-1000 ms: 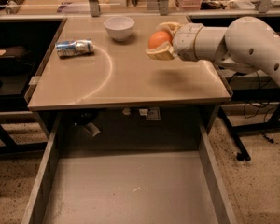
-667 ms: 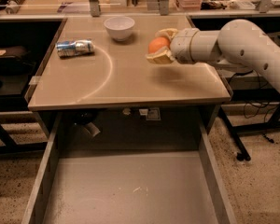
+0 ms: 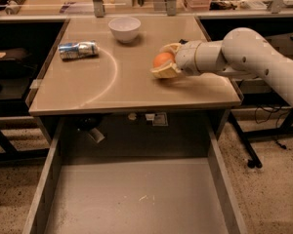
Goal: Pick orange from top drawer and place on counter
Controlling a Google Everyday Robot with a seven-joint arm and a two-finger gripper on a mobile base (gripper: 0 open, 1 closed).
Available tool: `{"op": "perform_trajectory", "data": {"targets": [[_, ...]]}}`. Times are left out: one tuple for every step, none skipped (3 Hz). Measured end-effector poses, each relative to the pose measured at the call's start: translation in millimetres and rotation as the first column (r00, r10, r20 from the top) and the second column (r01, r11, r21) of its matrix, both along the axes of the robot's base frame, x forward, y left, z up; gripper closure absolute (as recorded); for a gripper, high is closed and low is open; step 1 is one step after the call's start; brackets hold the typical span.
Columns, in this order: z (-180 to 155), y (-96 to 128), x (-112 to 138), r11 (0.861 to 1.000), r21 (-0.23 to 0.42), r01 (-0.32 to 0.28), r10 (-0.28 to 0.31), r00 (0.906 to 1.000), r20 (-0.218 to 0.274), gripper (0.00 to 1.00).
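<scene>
Rightward over counter, fingers clasping orange, bowl

The gripper, clamped on the orange, hung low over the right side of the surface, and its arm blocked that edge. A white bowl stood at the back and a can lay at the left, both well apart from it. The middle and front strip offered free passage, as did the floor of the pulled-out top drawer below.
</scene>
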State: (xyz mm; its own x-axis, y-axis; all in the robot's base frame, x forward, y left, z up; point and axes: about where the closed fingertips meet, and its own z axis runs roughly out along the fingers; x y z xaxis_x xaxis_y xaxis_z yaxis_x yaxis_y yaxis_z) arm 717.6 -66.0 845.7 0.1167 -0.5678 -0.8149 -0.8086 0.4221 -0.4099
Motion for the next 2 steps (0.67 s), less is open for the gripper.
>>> {"op": "perform_trajectory", "data": {"targets": [[-0.7,0.4,-0.4,1.000,0.000,-0.002,0.002,1.0000,-0.002,0.80],[-0.7,0.5,-0.4,1.000,0.000,-0.002,0.002,1.0000,-0.002,0.57]]}}
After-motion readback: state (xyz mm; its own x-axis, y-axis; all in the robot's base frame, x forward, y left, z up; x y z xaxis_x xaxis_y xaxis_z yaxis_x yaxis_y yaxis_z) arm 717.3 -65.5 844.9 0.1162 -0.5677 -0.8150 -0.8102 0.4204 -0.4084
